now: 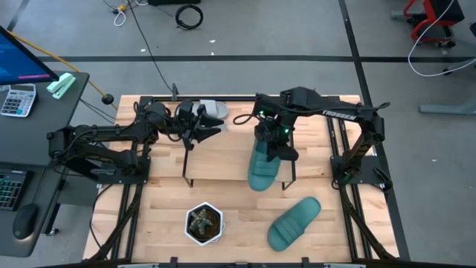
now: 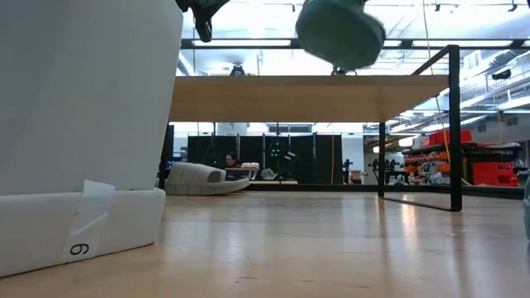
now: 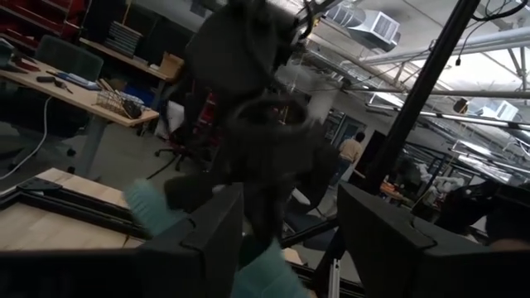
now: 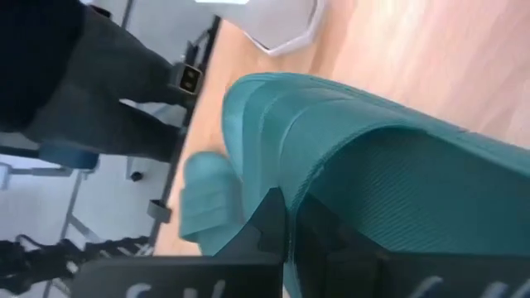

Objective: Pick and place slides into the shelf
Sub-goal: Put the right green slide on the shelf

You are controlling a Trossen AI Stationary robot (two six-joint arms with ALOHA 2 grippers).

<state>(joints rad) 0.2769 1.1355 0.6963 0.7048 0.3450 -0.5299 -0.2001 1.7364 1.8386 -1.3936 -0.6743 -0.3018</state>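
My right gripper (image 1: 272,146) is shut on a teal slide (image 1: 262,171), held above the right part of the shelf (image 1: 223,160); the low view shows this slide (image 2: 339,31) clear of the shelf's board (image 2: 306,98). A second teal slide (image 1: 294,222) lies on the table near the front right. A light grey slide (image 1: 213,110) rests on its sole on the table beyond the shelf's far left corner. My left gripper (image 1: 199,132) stands open in the air next to the grey slide, holding nothing. My right gripper holds the teal slide at its far end, on the edge of the wide ribbed strap (image 4: 331,186), pinched between its fingers (image 4: 272,222). The fingers slant down from the far side. The slide hangs lifted clear, its other end (image 1: 259,183) toward the table's near edge.
A white six-sided planter (image 1: 204,223) stands at the table's near edge, left of the second teal slide, and fills the low view's left side (image 2: 83,124). The shelf's black legs (image 2: 455,124) stand at its corners. A desk with a calculator (image 1: 18,99) lies off the table's left.
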